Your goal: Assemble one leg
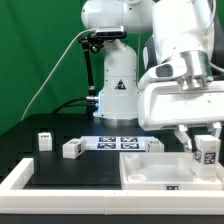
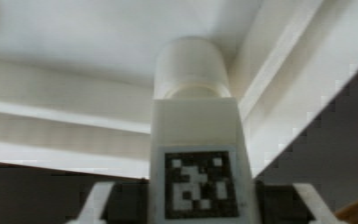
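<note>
Jaws clamped on one leg [image 1: 207, 150], one jaw on each side of its tagged block. In the wrist view the leg [image 2: 197, 120] sits dead centre between them, with the tag facing the camera.

Leg is off the tabletop [image 1: 90, 165]. It hangs roughly upright over the white panel [image 1: 150, 172], at the panel's near corner on the exterior view's right. In the wrist view the leg's round end points down at the panel [image 2: 87, 60], just beside the raised rim where two rim walls meet. Can't tell whether the tip touches the panel floor or sits just clear of it.

Arm [image 1: 175, 90] fills the exterior view's right, wrist directly above the held part.

Elsewhere on the tabletop:
- One spare leg [image 1: 45, 140] lies towards the exterior view's left.
- A second spare leg [image 1: 72, 148] is near it, just beside the marker board [image 1: 120, 143].
- The marker board lies flat behind the panel's far edge.
- A small white piece sits at the board's other end, too small to identify.
- A white rail [image 1: 18, 182] runs along the front corner on the exterior view's left.

Green backdrop [image 1: 40, 50] behind everything.
</note>
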You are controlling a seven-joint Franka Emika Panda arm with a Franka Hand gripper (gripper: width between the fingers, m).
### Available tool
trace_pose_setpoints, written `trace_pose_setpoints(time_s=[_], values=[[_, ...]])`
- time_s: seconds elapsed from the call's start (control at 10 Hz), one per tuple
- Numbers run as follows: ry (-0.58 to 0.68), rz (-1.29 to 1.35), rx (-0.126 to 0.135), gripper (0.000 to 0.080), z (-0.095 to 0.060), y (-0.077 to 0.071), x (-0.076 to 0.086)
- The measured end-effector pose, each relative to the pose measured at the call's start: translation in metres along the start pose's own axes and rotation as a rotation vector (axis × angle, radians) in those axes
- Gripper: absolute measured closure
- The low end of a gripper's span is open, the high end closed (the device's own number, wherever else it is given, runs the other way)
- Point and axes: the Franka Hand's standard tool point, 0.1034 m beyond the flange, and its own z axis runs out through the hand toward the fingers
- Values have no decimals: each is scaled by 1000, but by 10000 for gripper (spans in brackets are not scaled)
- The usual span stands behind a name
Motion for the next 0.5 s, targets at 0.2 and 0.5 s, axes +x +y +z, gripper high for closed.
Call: trace_pose_setpoints(time_s=[0.2, 0.5], values=[[-16, 1, 6, 408, 1, -1, 1], [-18, 1, 6, 185, 1, -1, 1]])
